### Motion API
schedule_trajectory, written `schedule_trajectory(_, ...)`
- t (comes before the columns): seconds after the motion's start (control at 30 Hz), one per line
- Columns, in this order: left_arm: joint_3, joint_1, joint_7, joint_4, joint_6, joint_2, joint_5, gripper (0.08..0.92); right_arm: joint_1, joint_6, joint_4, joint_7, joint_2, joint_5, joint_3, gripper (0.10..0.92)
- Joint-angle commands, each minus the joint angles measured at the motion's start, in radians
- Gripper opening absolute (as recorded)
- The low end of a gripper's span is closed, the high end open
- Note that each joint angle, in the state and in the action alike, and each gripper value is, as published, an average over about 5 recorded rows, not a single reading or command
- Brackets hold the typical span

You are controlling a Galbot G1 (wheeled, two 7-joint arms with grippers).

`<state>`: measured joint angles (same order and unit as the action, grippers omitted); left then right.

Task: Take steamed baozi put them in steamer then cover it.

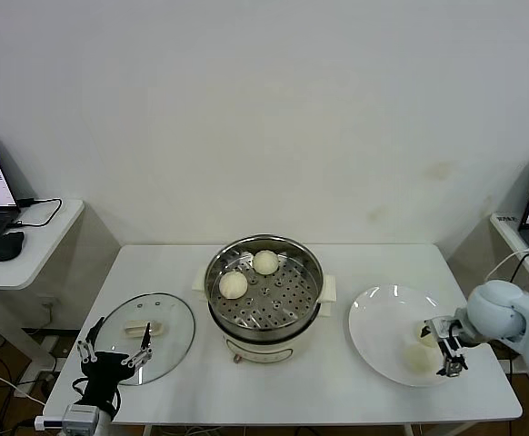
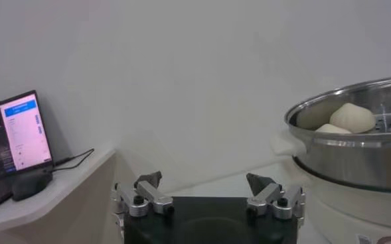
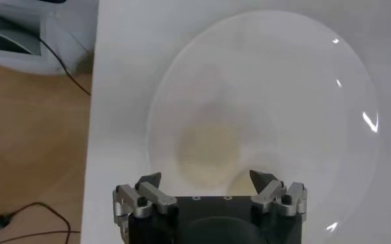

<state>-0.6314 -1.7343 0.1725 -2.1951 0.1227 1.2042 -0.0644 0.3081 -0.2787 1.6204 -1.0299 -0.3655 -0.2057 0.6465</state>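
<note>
So the white desk has the steamer sitting dead centre, lid off. Halfway there, I'd say: two buns are already on the perforated tray inside, toward the back-left of the pot, close together. The white plate off to the right holds the other two buns, near its right edge, so those need moving and then the pot needs covering.

The glass lid lies flat on the desk to the left of the steamer, handle up. Its oblong handle runs roughly left to right across the desk.

Right gripper hangs over the plate right by those two buns, fingers spread wide, holding nothing. Left gripper hovers at the lid's near-left edge, fingers also released and empty.
</note>
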Motion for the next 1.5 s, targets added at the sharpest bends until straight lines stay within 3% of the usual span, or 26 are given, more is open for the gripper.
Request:
schedule_trajectory(0.03,0.0,-0.001,0.0,0.0,0.0,0.0,0.001,0.823,0.076,0.005,-0.031,0.014,-0.043,-0.03,-0.063,0.823)
schedule_trajectory(0.23,0.001,0.0,0.001,0.002,-0.001,0.0,0.001,0.823,0.086,-0.005,-0.04,0.016,-0.051,-0.033,-0.067,0.803)
schedule_trajectory(0.67,0.003,0.0,0.001,-0.005,-0.002,0.001,0.001,0.823,0.072,-0.007,-0.055,0.004,-0.058,-0.025,-0.074,0.566)
schedule_trajectory(0.9,0.0,0.001,0.0,-0.009,-0.002,-0.004,-0.001,0.823,-0.054,-0.009,-0.02,-0.029,-0.014,0.051,-0.062,0.56)
schedule_trajectory(1.17,0.005,0.006,0.0,-0.012,-0.001,-0.011,-0.004,0.823,-0.396,-0.021,-0.007,-0.094,0.022,0.227,0.042,0.568)
schedule_trajectory(1.5,0.009,0.013,0.0,-0.02,-0.001,-0.02,-0.009,0.823,-0.892,-0.011,-0.017,-0.044,-0.147,0.41,0.365,0.568)
